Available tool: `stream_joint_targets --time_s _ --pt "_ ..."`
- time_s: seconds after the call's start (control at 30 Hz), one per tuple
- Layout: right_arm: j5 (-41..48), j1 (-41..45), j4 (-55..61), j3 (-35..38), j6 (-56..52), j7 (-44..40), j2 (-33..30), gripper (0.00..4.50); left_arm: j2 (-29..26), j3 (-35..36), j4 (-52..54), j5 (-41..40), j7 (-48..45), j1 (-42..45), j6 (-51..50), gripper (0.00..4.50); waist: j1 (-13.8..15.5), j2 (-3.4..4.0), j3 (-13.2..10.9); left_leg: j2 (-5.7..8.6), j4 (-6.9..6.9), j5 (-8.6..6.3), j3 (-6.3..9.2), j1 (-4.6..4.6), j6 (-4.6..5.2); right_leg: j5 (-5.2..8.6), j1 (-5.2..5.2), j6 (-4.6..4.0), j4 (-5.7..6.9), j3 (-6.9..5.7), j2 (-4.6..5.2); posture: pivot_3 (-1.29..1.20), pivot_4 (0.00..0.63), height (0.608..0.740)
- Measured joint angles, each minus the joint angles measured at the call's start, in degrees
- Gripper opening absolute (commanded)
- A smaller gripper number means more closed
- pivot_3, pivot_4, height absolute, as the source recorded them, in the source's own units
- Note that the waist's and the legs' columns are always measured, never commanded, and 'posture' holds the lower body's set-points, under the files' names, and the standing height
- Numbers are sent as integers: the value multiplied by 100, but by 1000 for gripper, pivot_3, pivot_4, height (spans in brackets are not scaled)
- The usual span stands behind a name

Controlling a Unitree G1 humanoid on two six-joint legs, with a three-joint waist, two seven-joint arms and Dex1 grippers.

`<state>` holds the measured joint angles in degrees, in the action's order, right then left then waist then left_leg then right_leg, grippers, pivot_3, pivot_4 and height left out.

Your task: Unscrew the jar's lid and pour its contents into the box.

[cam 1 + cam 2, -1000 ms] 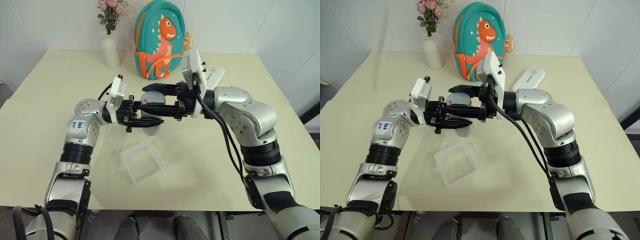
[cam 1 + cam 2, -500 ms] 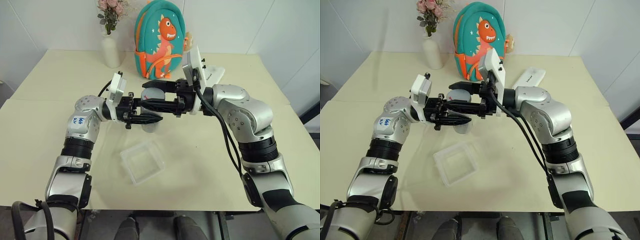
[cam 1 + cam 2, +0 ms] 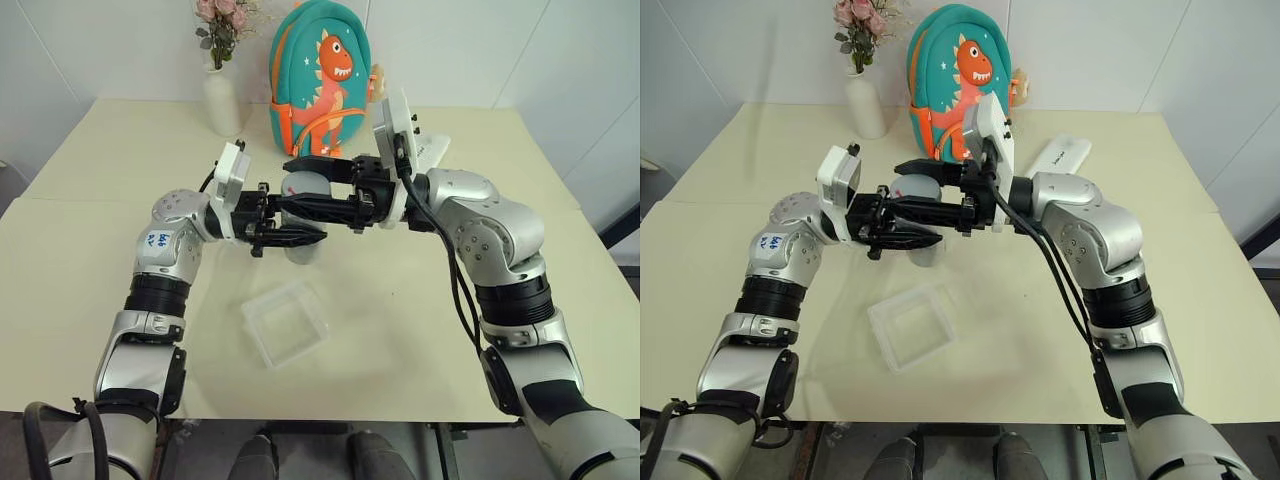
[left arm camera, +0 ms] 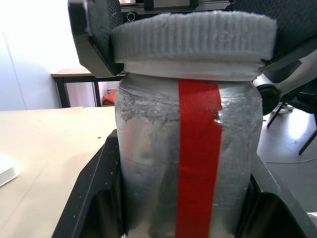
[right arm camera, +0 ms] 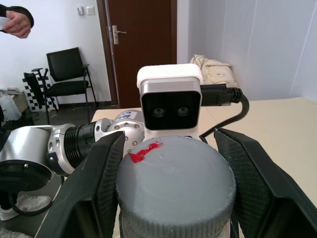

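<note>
Office rm — chair [image 5: 67,74], door [image 5: 138,47], white walls.

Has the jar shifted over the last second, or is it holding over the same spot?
Yes, slightly: the jar has risen a little.

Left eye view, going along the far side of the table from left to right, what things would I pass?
White flower vase → teal dinosaur backpack → white oblong case, partly hidden behind the right arm.
</note>
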<state>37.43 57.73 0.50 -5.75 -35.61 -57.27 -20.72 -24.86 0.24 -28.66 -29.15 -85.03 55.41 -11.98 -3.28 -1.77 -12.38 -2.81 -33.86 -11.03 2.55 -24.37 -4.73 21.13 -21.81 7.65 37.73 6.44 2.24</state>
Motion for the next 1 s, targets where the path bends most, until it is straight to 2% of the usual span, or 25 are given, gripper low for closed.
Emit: stream_joint_targets --time_s 0.43,1.0 --pt "-388 -11 -222 -14 648 -329 39 2551 183 54 -376 -13 -94 155 -20 2057 0 0 0 0 -1 0 0 0 -1 1 0 1 1 0 0 0 150 740" --pt "-578 -35 -221 -150 661 -413 43 2551 181 82 -192 -15 -94 -141 -196 2057 -2 1 0 0 -2 1 0 0 -2 1 0 1 4 0 0 0 150 740"
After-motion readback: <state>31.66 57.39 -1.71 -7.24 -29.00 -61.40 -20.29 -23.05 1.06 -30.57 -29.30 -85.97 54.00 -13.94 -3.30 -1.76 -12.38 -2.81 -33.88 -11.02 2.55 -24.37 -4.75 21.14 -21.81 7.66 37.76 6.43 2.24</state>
